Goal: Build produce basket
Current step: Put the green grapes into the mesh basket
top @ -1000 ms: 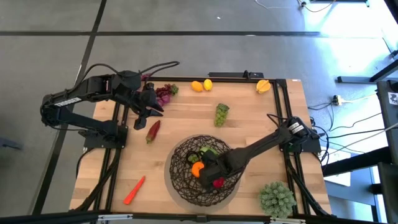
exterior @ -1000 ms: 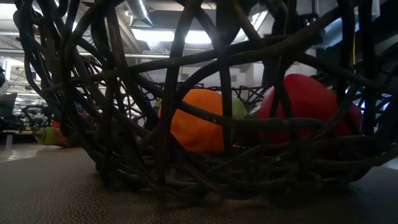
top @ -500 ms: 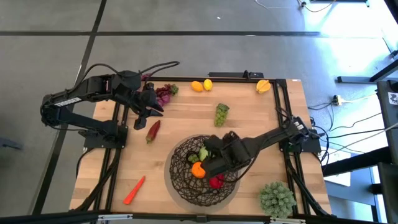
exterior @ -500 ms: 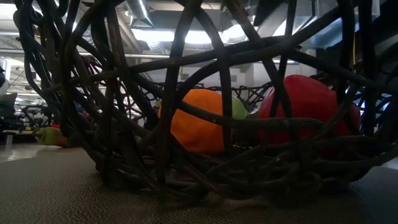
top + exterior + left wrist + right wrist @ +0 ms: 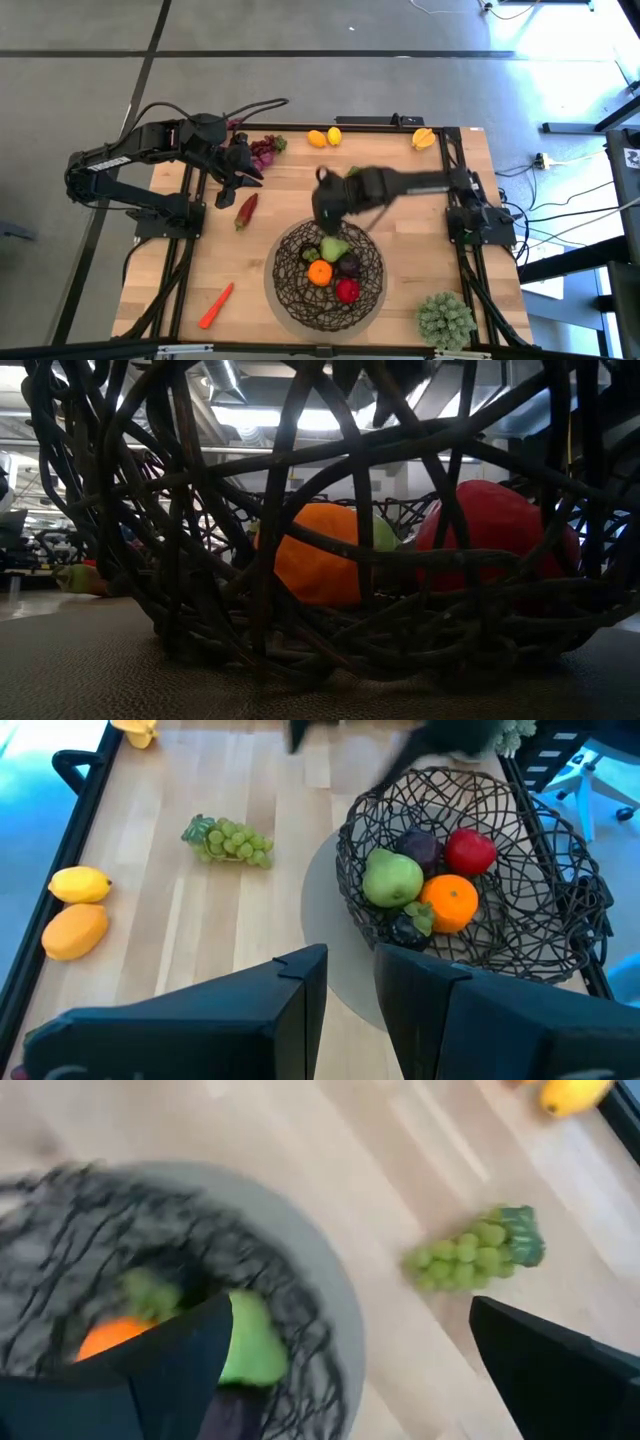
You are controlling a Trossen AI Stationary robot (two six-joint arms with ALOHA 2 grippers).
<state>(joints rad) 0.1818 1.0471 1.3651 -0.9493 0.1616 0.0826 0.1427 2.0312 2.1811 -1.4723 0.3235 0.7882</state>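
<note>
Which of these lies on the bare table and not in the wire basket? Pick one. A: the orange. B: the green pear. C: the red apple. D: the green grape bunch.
D: the green grape bunch lies on the wooden table, apart from the basket, which holds the orange, red apple and green pear.

A dark brown-black woven basket [image 5: 329, 271] holds an orange [image 5: 319, 273], a red apple [image 5: 347, 291], a green pear [image 5: 333, 248] and a dark purple fruit [image 5: 349, 266]. On the pale wooden table [image 5: 290, 185] lie a green grape bunch [image 5: 228, 841], purple grapes [image 5: 263, 152], a yellow lemon, a mango, a red pepper [image 5: 245, 209] and an orange carrot [image 5: 215, 305]
</note>
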